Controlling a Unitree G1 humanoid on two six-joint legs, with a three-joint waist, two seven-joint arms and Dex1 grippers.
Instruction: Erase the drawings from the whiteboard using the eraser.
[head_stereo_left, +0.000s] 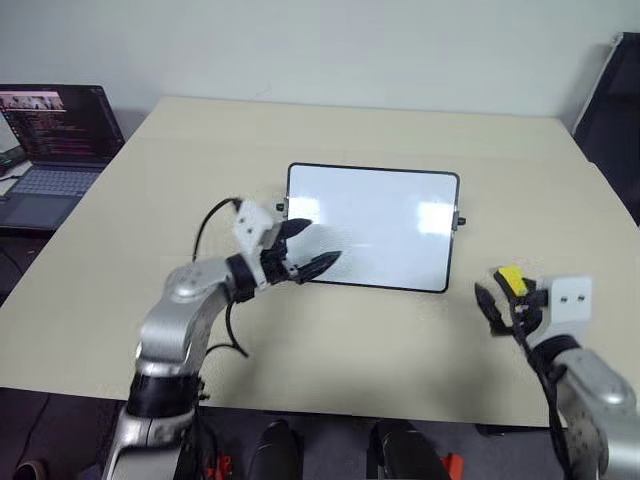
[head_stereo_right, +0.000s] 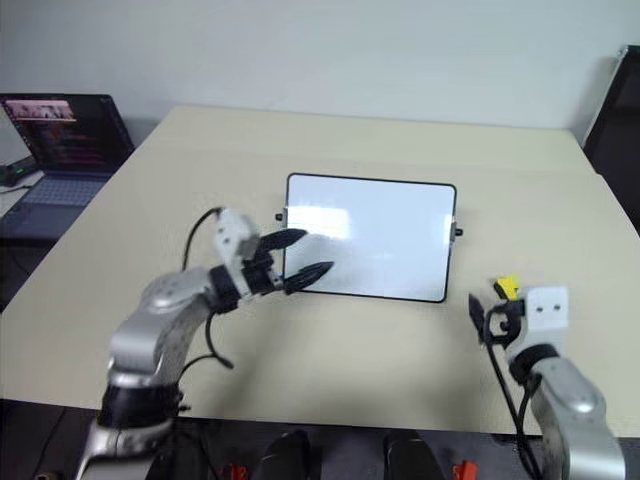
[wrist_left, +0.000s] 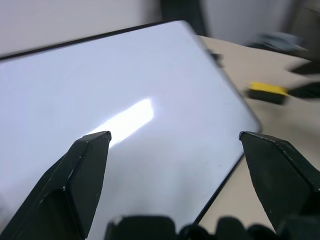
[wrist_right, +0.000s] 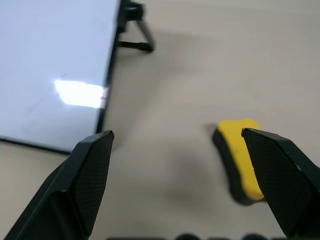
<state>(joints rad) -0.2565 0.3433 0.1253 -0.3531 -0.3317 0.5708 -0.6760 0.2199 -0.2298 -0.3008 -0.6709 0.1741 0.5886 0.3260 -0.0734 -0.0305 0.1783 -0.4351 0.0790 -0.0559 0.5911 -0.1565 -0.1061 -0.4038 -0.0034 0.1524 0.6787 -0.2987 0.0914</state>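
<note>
I am holding my left gripper (head_stereo_left: 318, 245) spread apart over the near left corner of the whiteboard (head_stereo_left: 385, 225). My right gripper (wrist_right: 175, 142) is gaping, empty, the eraser (wrist_right: 239, 157) lying on the worktop (head_stereo_left: 330, 340) right of the whiteboard.

Head cameras look down over the table (head_stereo_left: 400, 360); both wrist cameras closely share the whiteboard (wrist_left: 125, 90) and eraser (wrist_right: 239, 160).
</note>
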